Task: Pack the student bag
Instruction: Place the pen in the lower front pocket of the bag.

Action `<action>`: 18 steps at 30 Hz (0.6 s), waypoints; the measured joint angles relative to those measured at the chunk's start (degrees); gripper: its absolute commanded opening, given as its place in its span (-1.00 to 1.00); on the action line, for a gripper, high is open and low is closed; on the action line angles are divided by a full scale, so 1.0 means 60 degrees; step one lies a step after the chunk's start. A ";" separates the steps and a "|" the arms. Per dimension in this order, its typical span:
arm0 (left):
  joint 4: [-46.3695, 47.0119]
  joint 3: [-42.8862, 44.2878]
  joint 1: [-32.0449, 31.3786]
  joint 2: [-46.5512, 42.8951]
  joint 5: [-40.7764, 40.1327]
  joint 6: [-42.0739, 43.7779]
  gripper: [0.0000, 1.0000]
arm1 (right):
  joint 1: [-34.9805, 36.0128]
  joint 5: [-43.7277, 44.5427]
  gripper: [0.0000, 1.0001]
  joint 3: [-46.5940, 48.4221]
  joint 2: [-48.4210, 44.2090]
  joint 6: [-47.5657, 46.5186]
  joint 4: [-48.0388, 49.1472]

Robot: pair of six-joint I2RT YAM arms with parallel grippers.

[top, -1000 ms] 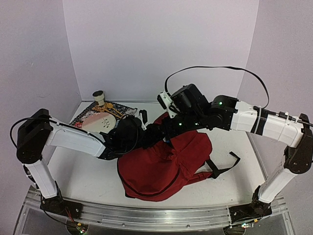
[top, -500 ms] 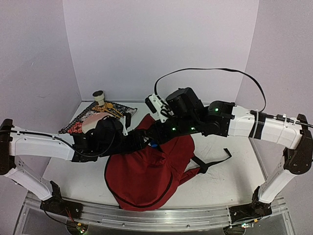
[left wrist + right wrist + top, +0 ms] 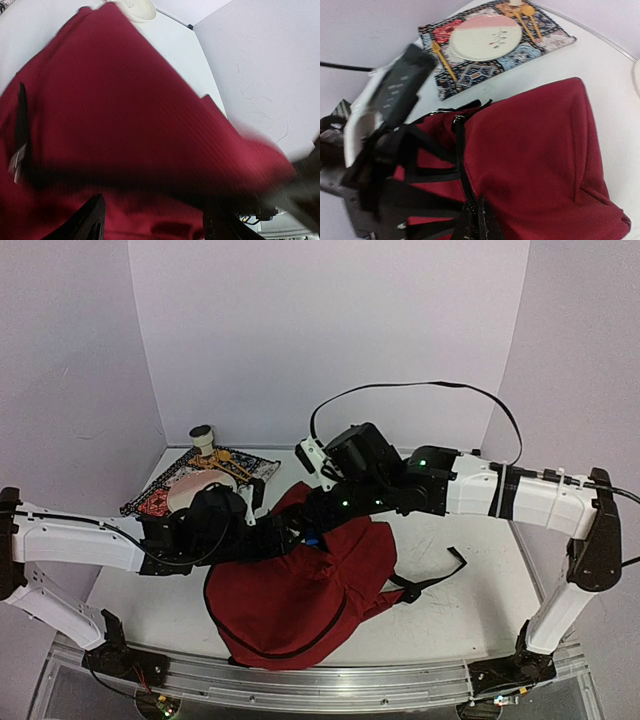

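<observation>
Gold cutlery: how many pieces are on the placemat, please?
3: a fork on one side of the plate, two more pieces together on its opposite side; others could be hidden.

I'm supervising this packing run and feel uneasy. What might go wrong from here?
The student bag bulges close to the near edge of the table; dragging it nearer might tip it off. The right claw pinches only its black zipper and may slip. The left arm sits beside the plate and might knock it.
</observation>
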 measured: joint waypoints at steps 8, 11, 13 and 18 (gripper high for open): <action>0.0326 -0.0348 -0.0091 0.0710 -0.0004 -0.0458 0.43 | -0.0412 0.0489 -1.00 0.0450 0.0311 -0.0109 -0.0482; 0.0252 -0.0507 -0.0094 0.0442 -0.0073 -0.0413 0.47 | -0.0350 0.0636 -1.00 0.0464 0.0311 -0.0182 -0.0504; 0.0057 -0.0545 -0.0094 -0.0051 -0.0229 -0.0351 0.49 | -0.0343 0.0676 -1.00 0.0430 0.0311 -0.0193 -0.0506; -0.0953 -0.0361 -0.0050 -0.1414 -0.0767 -0.0067 0.50 | -0.0365 0.0670 -1.00 0.0071 0.0319 -0.0200 -0.0416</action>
